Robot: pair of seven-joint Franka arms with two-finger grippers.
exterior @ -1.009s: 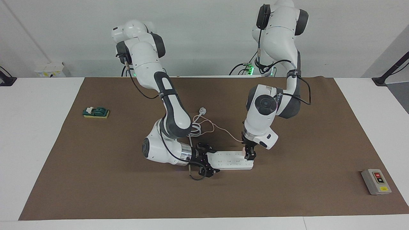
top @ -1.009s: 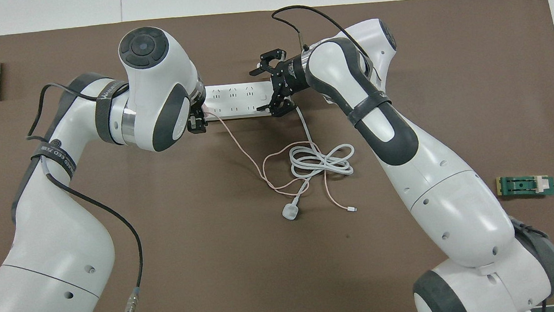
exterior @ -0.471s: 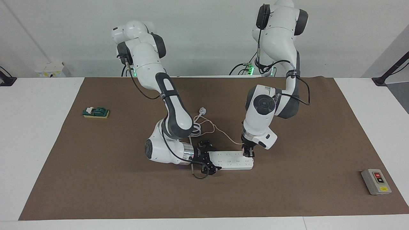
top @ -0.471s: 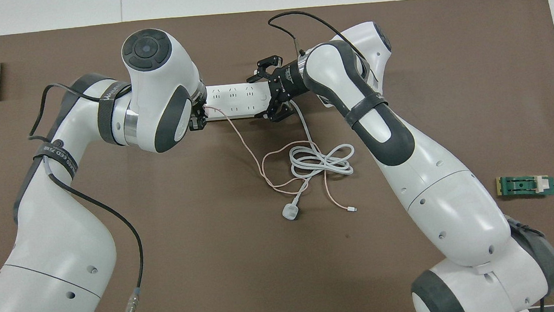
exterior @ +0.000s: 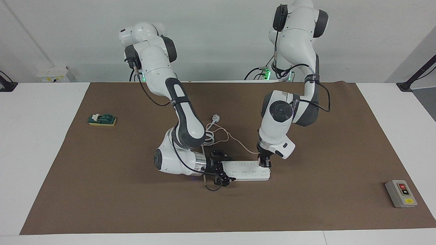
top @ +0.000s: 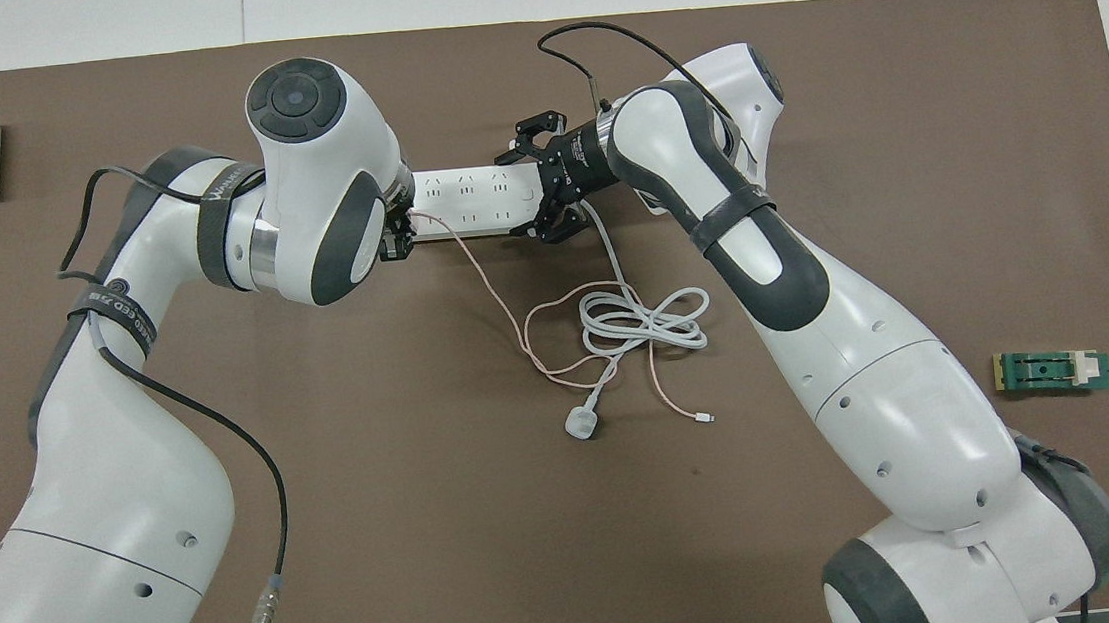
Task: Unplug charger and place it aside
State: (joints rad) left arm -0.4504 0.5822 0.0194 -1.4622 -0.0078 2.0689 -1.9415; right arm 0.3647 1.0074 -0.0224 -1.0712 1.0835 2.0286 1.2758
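Observation:
The long white power strip [exterior: 247,171] lies on the brown mat [exterior: 102,190]; it also shows in the overhead view [top: 470,203]. The pale-pink charger sits at the strip's end toward the left arm and is hidden under my left gripper [exterior: 265,164]. Its thin pink cable [exterior: 238,143] runs out from there; in the overhead view the cable [top: 483,280] leaves the left gripper [top: 398,240]. My right gripper [exterior: 220,172] is open, with its jaws on either side of the strip's other end; it also shows in the overhead view [top: 545,184].
A coiled thick white cord [top: 646,319] with a round white plug [top: 581,424] lies nearer to the robots than the strip. A grey switch box [exterior: 401,193] sits toward the left arm's end. A green block [exterior: 102,119] sits toward the right arm's end.
The left gripper has closed on the charger, whose pink body no longer shows. The right gripper has slid in around the strip's end. The strip has stayed in place.

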